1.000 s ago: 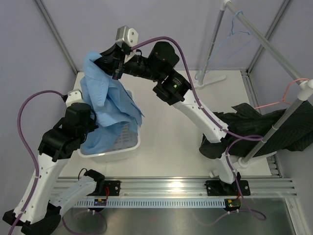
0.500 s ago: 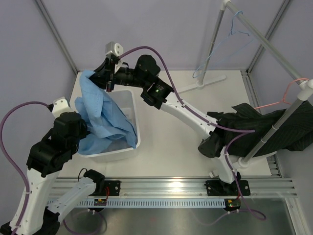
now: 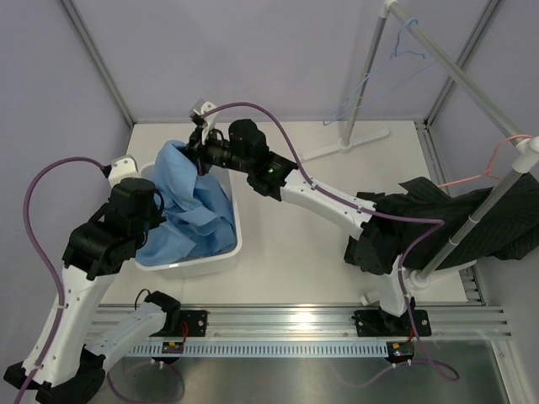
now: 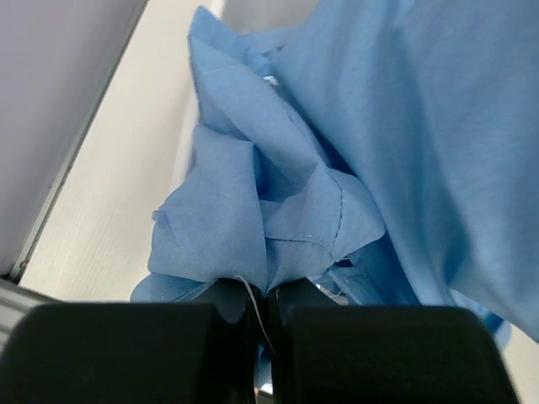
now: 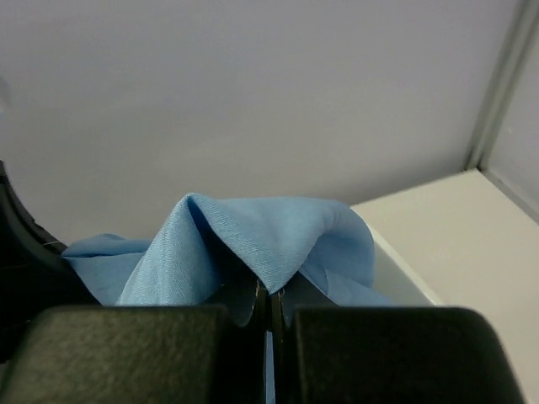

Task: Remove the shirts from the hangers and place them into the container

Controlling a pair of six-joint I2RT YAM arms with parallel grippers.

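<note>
Since my own left wrist blocked the overhead view, my left gripper point(image 4: 261, 296) could only be judged from its wrist camera. There its black fingers point(image 4: 126, 353) stood pressed shut on a pinched fold of the plain light blue fabric shirt point(image 3: 192, 209), with a loose thread trailing down the seam between them. My right gripper point(image 5: 268, 296) was likewise closed on the same shirt, which rose in a peaked ridge directly above the jaws and hid little of what lay beyond. From above, that shirt sat bunched inside the white rectangular plastic basket point(image 3: 222, 251), covering its bottom and its left wall. My right jaws held it at the far rim and my left jaws at the near left side. Whether any cloth spilled over the left rim I could not tell. The black pinstriped shirt point(image 3: 455, 220) lay draped at the right of the table, well apart from both grippers, partly behind my right arm and cut off by the frame edge. The thin pink wire hanger point(image 3: 491, 164) vanished into its folds, while the thin light blue wire hanger point(image 3: 401, 54) hung faintly visible on the grey metal rack pole point(image 3: 459, 80).
</note>
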